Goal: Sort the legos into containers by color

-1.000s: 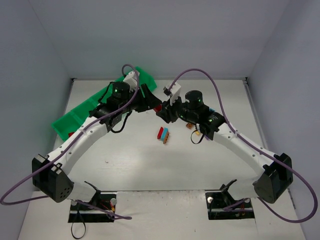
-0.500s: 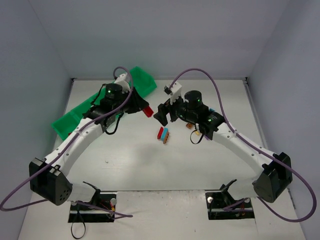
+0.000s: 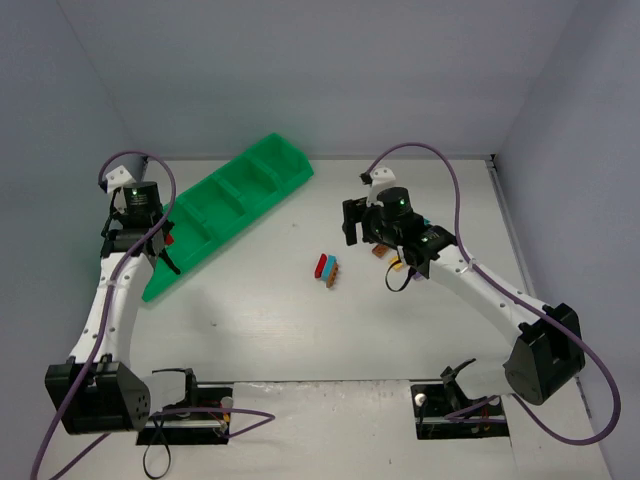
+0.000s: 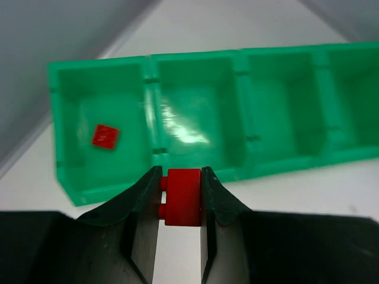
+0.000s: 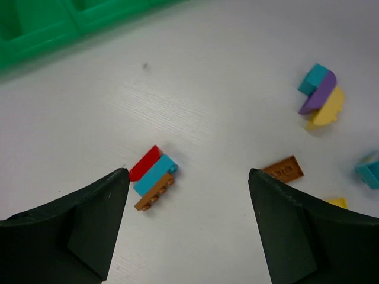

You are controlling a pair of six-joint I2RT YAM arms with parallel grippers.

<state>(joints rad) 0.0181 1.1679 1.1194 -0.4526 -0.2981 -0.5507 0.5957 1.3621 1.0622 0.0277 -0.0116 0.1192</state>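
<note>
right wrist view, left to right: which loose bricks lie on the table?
Stuck-together red, teal and brown-orange plastic brick stack → flat brown-orange studded plate → teal, purple and yellow brick cluster → teal brick cut by the right edge. Small yellow piece skipped: it overlaps the cluster sideways.

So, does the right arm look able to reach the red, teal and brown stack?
Probably yes: the right hand is open and empty, the stack lies alone on the table below it, nothing between.
</note>
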